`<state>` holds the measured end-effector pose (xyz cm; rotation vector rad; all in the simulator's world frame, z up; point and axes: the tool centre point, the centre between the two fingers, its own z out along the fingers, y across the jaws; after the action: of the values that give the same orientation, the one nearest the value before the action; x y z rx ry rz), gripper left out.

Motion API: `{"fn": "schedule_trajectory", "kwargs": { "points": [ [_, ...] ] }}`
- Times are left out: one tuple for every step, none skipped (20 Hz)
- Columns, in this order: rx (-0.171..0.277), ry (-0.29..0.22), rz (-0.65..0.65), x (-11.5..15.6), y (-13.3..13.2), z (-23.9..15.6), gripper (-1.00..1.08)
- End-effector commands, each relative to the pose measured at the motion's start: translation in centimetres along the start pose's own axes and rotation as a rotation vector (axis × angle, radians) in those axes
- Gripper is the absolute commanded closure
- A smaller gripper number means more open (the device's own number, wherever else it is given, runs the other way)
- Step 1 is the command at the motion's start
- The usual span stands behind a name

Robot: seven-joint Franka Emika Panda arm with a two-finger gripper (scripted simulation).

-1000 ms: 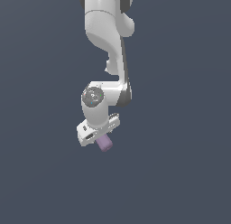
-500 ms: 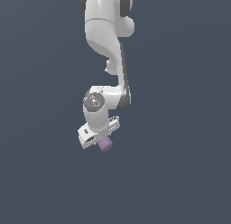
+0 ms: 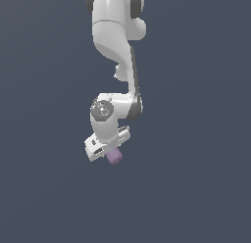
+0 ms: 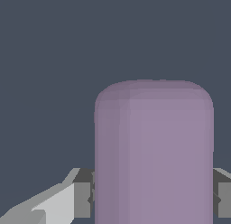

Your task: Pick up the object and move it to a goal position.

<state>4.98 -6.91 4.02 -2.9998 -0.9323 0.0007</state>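
Note:
The object [image 3: 114, 156] is a small pale purple cylinder with rounded ends, sticking out below my white gripper [image 3: 110, 150] in the exterior view. In the wrist view the object [image 4: 153, 155] fills much of the picture, and the grey fingers [image 4: 83, 198] press against both of its sides. The gripper is shut on it, and it rests on the plain dark grey ground. The arm reaches down from the top of the exterior view.
A plain dark grey surface [image 3: 196, 139] lies all around, with no other objects or edges in either view.
The arm's elbow and wrist have shifted a little down. The fingers have closed on the object.

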Motion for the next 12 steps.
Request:
{"fn": "schedule_trajectory", "kwargs": {
  "points": [
    [0.0,0.0,0.0,0.0,0.0,-0.1,1.08],
    [0.0,0.0,0.0,0.0,0.0,-0.2,1.08],
    [0.0,0.0,0.0,-0.1,-0.1,-0.4,1.08],
    [0.0,0.0,0.0,-0.1,-0.1,-0.6,1.08],
    [0.0,0.0,0.0,-0.1,-0.2,-0.9,1.08],
    [0.0,0.0,0.0,-0.2,-0.3,-1.2,1.08],
    [0.0,0.0,0.0,-0.3,-0.4,-1.5,1.08],
    [0.0,0.0,0.0,-0.3,-0.5,-1.9,1.08],
    [0.0,0.0,0.0,-0.4,-0.6,-2.4,1.08],
    [0.0,0.0,0.0,-0.5,-0.7,-2.9,1.08],
    [0.0,0.0,0.0,-0.6,-0.9,-3.5,1.08],
    [0.0,0.0,0.0,-0.7,-1.0,-4.1,1.08]
  ]
}}
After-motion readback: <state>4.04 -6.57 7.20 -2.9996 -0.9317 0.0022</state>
